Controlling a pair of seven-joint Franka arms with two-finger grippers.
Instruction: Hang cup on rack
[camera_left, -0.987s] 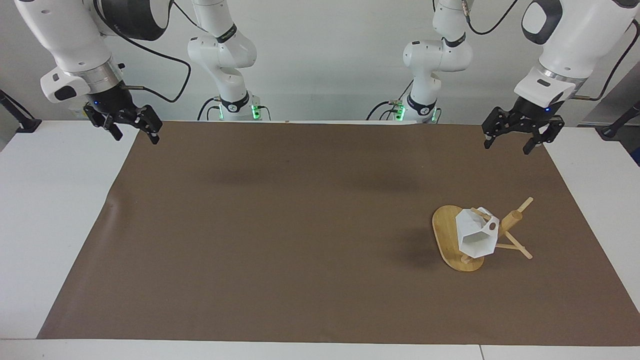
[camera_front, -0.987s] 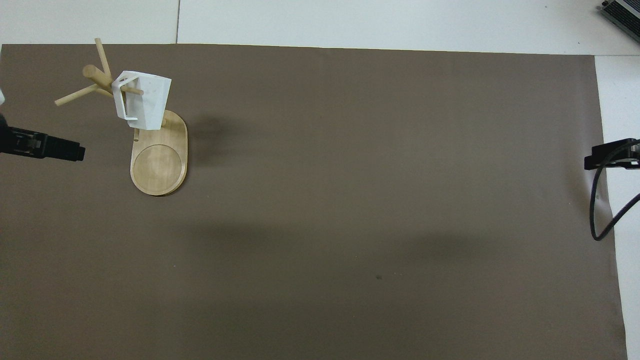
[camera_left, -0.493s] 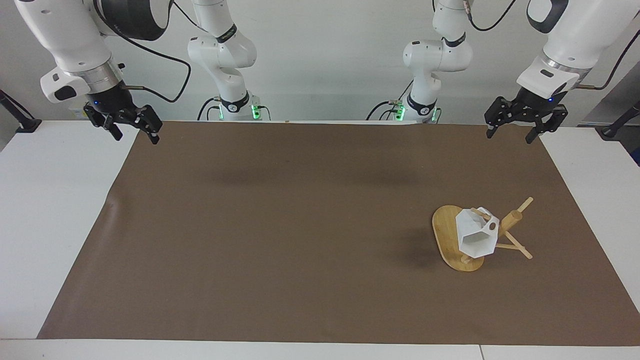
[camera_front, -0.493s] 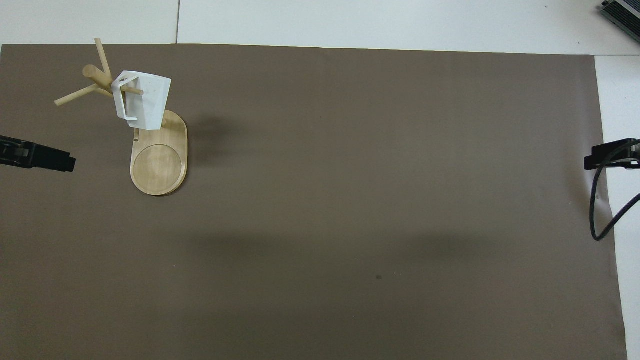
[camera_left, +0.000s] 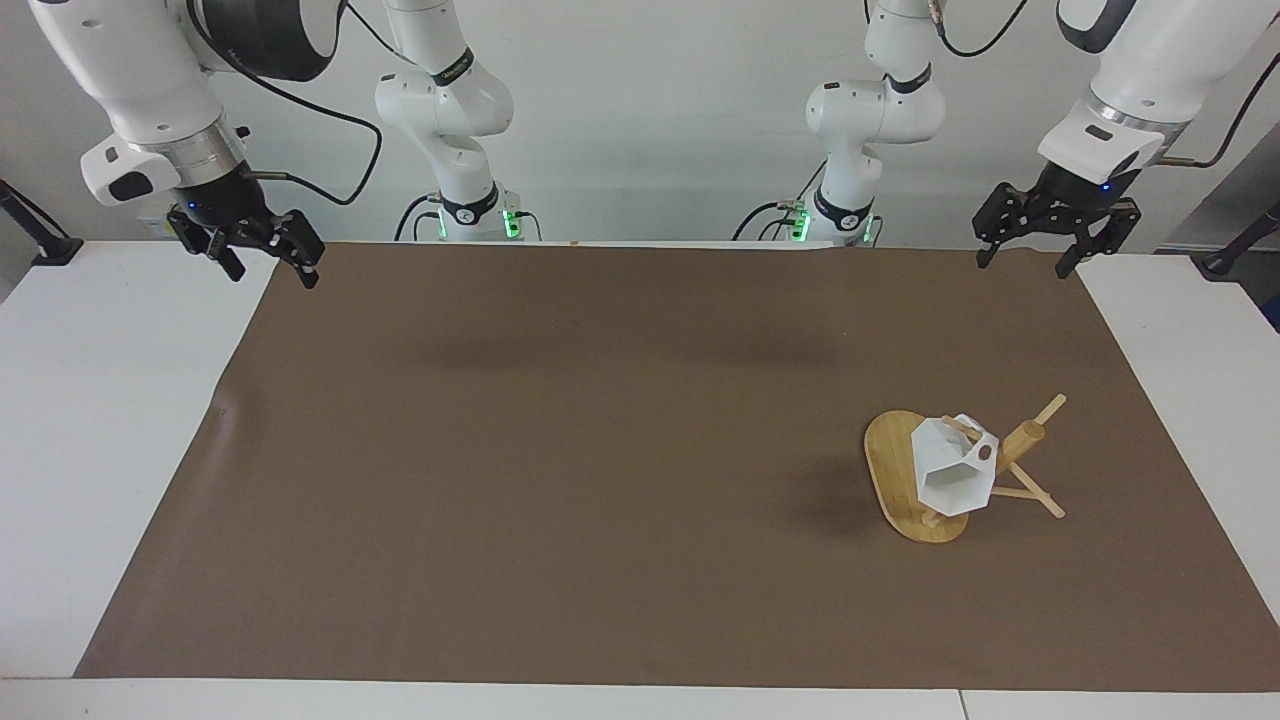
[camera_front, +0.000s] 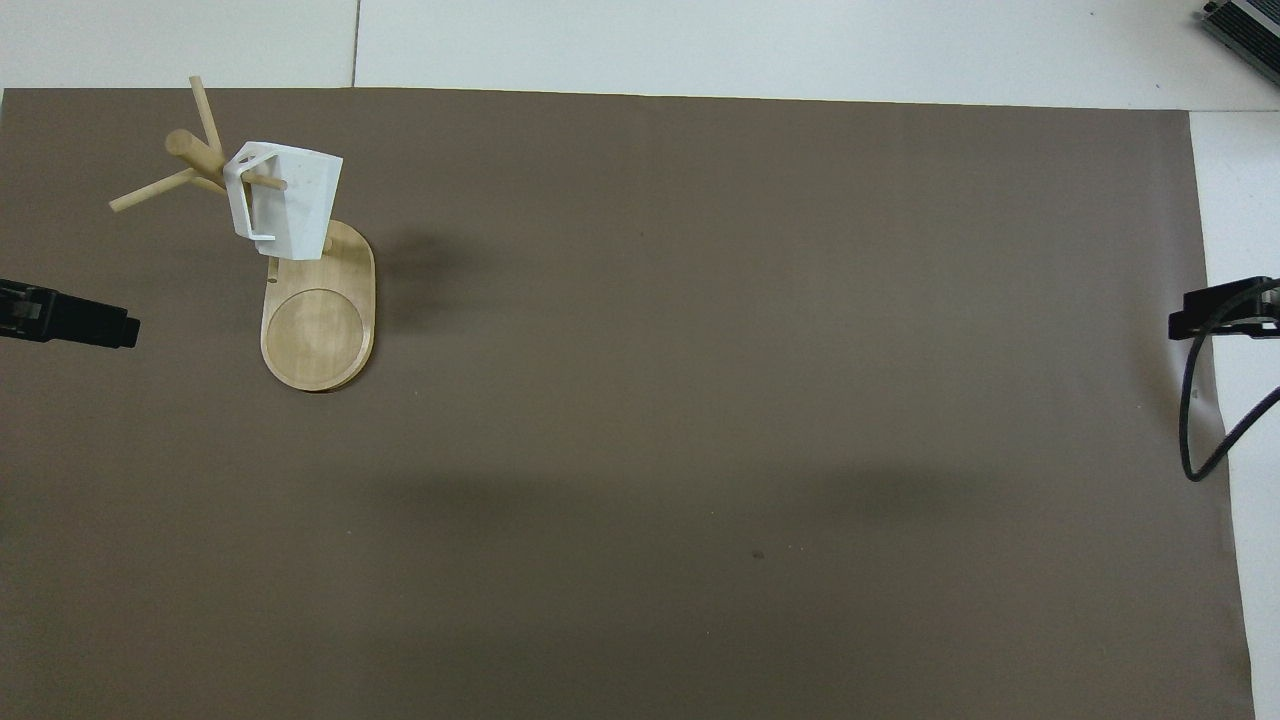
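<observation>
— Cup (camera_left: 955, 475): hanging by its handle on a peg of the rack (camera_left: 915, 490), clear of both claws, well apart from the left gripper (camera_left: 1035, 245) and toward that arm's end of the table.

— Holding anything up there?

— Nothing. Hovering over the brown mat's (camera_left: 560, 450) corner by its own base, fingers spread and empty. Right gripper (camera_left: 262, 255): waiting over the mat's edge at the right arm's end, fingers parted too, gripping nothing.

— Leaving what undone?

— Seemingly nothing. Resting on the peg without support, touching no finger. Judging the hang complete; at most, parking the arms.
</observation>
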